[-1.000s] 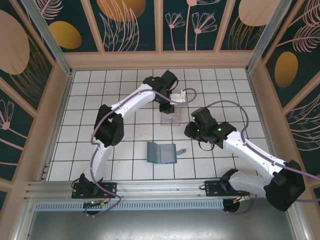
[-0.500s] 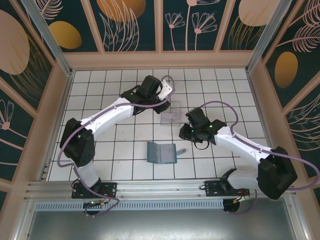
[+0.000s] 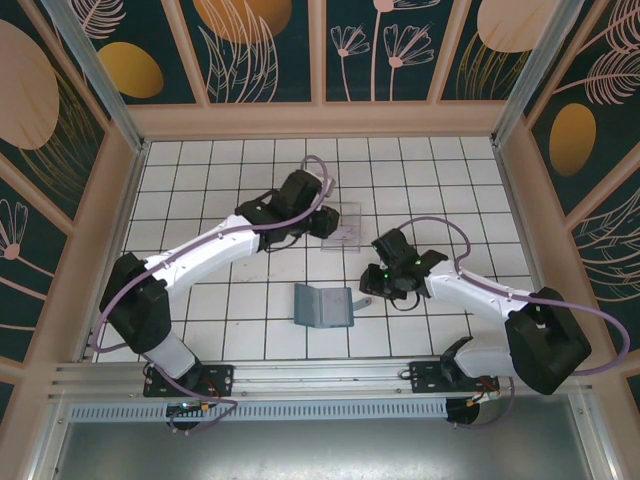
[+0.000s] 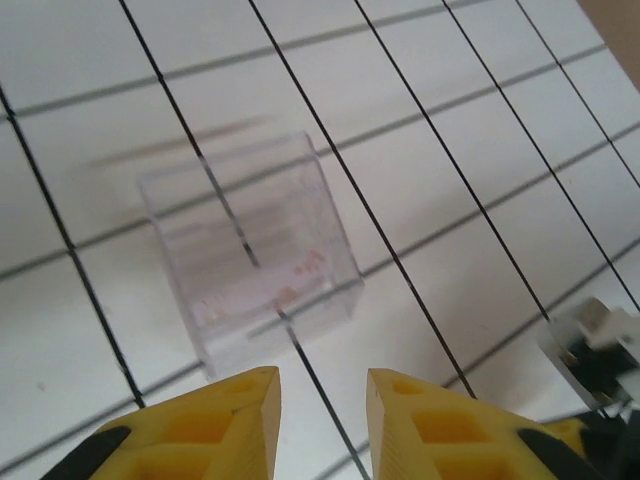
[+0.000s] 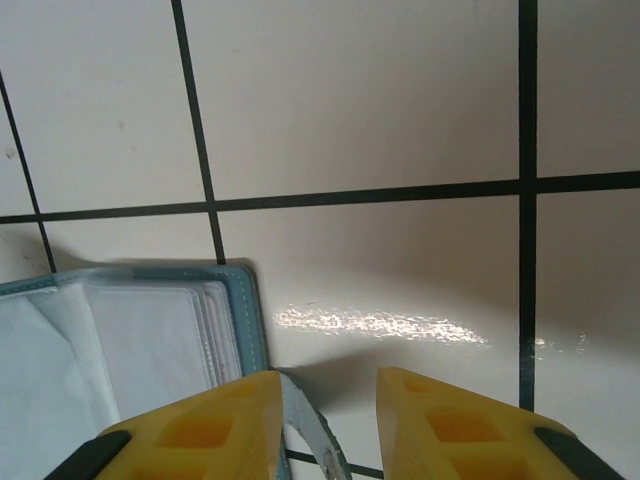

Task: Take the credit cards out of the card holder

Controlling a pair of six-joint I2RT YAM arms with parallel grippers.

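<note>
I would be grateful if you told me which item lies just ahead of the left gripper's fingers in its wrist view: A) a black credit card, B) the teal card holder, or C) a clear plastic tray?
C: the left wrist view shows the clear plastic tray just beyond the open left gripper, whereas the card holder lies by the right gripper.

From above I get bright, even light on the white floor point(image 3: 200, 170), with only soft, faint shadows, and the holder point(image 3: 323, 305) reads crisp. On my right wrist camera a white streak of glare lies on the tile just right of the holder. A grey shadow spreads from its near right corner. On the left wrist camera the tray point(image 4: 255, 270) is smeared, streaked by blur, its walls hard to trace.
</note>
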